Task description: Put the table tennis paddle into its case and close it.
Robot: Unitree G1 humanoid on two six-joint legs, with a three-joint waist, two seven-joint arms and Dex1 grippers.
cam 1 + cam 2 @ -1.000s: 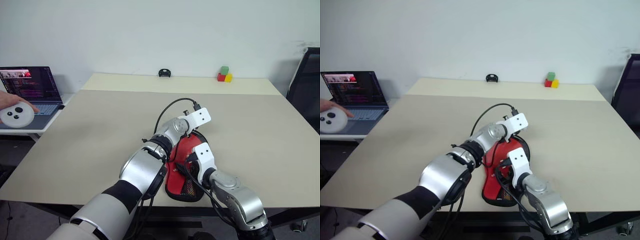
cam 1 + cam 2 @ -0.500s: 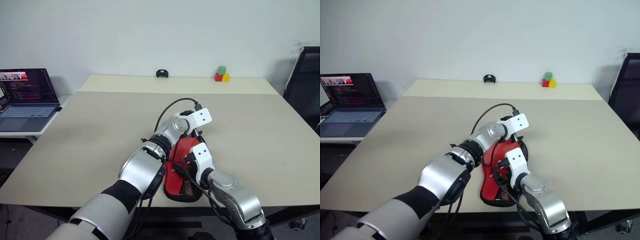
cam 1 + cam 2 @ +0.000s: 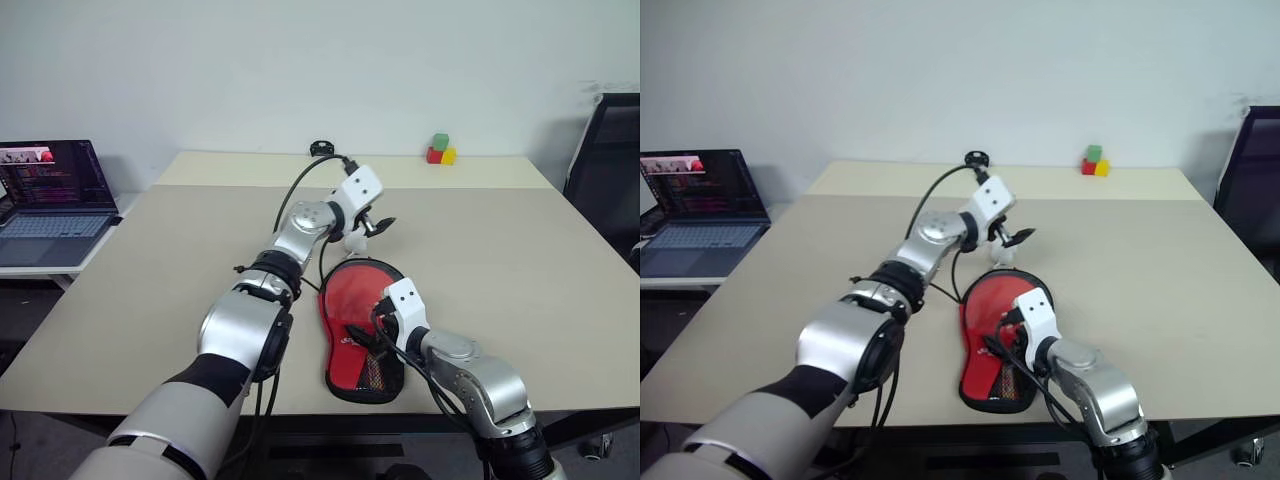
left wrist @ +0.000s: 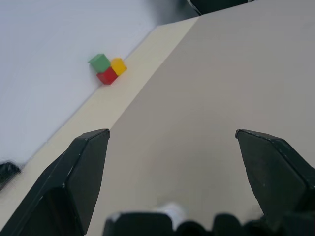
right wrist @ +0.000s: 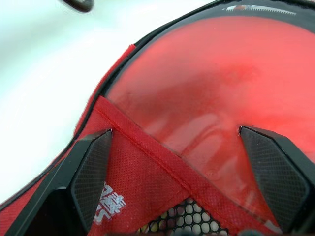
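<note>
A: Two arms reach over the large beige table. At the far left, off its edge, an open dark laptop sits on a lower side surface. The left gripper hangs above the tabletop past the case, its two black fingers spread wide with nothing between them.

B: And the paddle?

A: The soft red paddle-shaped fabric case lies flat near the table's front edge, black zipper edge all round, flap lying flat over the paddle. The round red rubber face of the table tennis paddle lies inside it; the handle end is under the black mesh part, probably, though the right arm covers it.

B: The other one?

A: The right gripper hovers just over the case, jaws wide, holding nothing. Further right, by the back wall, small green, red and yellow blocks are clustered.
</note>
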